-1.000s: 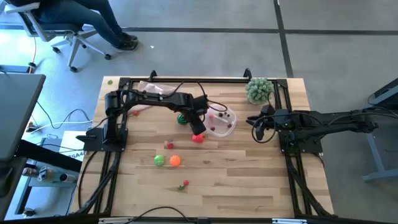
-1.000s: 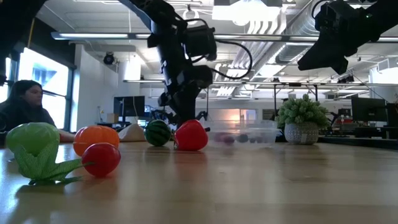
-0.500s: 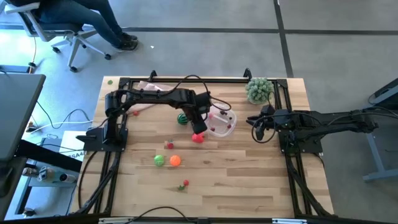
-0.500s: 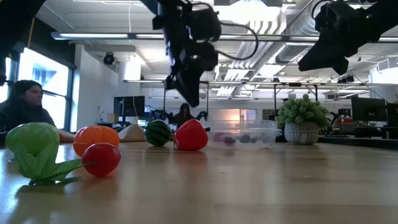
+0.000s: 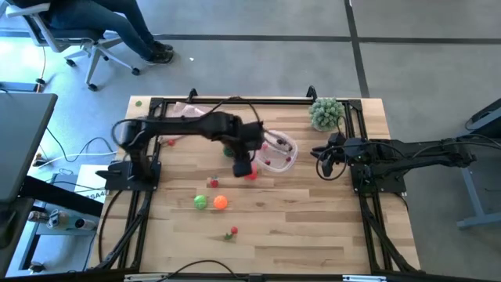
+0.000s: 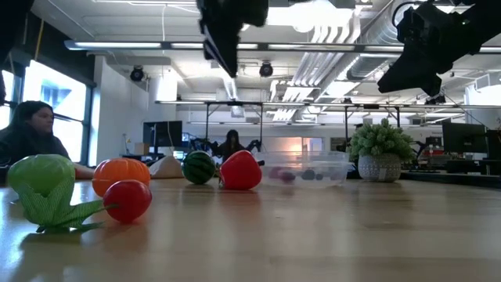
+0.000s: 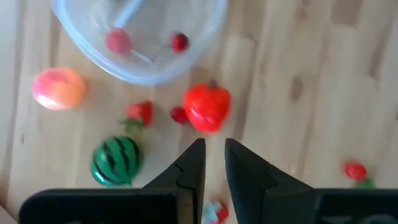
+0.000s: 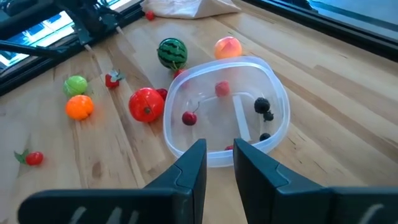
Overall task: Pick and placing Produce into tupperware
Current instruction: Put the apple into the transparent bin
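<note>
Now my left gripper (image 7: 213,163) rises high over the table (image 5: 313,227), pointing straight down, and its jaws are nearly pressed together with nothing between them. Directly below the jaws lies the red tomato-like piece (image 7: 207,107), and beyond it stands the tupperware (image 7: 205,37), touching nothing of me. Inside the tub I see a few small red pieces and dark berries, so part of the work seems done. Beside the tomato, to one side of my jaws, are the striped green ball (image 7: 116,160), a small strawberry (image 7: 139,112) and a peach-coloured ball (image 7: 58,88). I judge that I am rising in order to choose the next fruit; the jaws must open before I go down on it.

My right gripper (image 8: 219,163) waits at the other side of the tub, also raised, jaws close together and empty, looking over the rim. It stays away, I think, so that the two arms do not meet.

An orange ball (image 5: 221,202) and a green ball (image 5: 201,202) lie well apart from both jaws, with the bushy plant (image 5: 326,113) behind my right arm.
</note>
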### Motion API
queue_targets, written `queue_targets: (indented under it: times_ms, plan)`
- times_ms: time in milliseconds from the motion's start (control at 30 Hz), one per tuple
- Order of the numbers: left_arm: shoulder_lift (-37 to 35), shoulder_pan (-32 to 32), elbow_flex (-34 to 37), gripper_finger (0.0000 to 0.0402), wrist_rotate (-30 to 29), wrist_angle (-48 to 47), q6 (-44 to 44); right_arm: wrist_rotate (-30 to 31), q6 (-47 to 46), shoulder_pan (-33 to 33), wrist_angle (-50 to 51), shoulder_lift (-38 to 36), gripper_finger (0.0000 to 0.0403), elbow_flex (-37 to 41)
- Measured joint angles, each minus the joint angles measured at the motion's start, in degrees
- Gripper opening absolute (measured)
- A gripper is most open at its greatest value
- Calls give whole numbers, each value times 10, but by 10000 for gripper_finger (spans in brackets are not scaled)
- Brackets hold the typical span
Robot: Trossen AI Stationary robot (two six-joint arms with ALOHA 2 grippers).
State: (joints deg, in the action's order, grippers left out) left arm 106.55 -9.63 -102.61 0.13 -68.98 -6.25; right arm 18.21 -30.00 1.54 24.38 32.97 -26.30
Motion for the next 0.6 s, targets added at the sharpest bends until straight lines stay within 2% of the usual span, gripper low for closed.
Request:
queue_targets:
  times_ms: [167,333,433,600]
  plan:
    - [-100,28,117,51,-6,67,-39,-3,5,0,3,0,71,0]
    - [-197,30,284,51,16,252,-52,-6,9,0,3,0,71,0]
    - [-211,30,342,51,19,323,-53,-14,9,0,3,0,71,0]
    - [-192,30,380,52,31,343,-16,-28,9,0,4,0,71,0]
